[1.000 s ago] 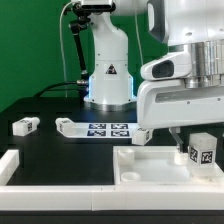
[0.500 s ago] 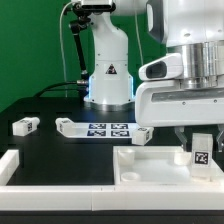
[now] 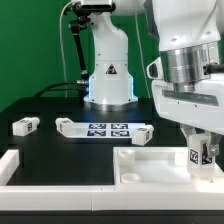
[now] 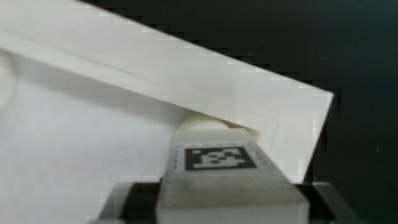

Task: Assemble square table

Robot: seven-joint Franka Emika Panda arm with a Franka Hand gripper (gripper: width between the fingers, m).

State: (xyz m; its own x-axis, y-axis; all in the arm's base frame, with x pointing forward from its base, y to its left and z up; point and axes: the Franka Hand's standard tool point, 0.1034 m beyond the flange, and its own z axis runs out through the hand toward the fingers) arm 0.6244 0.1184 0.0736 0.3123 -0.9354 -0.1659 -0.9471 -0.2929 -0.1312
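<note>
The square table's white top (image 3: 150, 166) lies at the exterior view's right front, raised rim upward. My gripper (image 3: 199, 148) is shut on a white leg block (image 3: 197, 154) that stands upright with its tag facing the camera, at the top's right corner. In the wrist view the tagged leg block (image 4: 217, 168) sits between my dark fingers (image 4: 150, 203), with the gripper (image 4: 228, 208) right over the top's corner (image 4: 285, 112). Three more leg blocks lie on the black table: one (image 3: 25, 126) at the left, one (image 3: 68, 126) in the middle, one (image 3: 143, 133) by the top.
The marker board (image 3: 107, 129) lies flat between the loose leg blocks. A white border rail (image 3: 14, 168) runs along the front left. The arm's white base (image 3: 108, 80) stands behind, before a green backdrop.
The jaws have closed on the leg block, which stood between them untouched a second ago. The wrist has turned.
</note>
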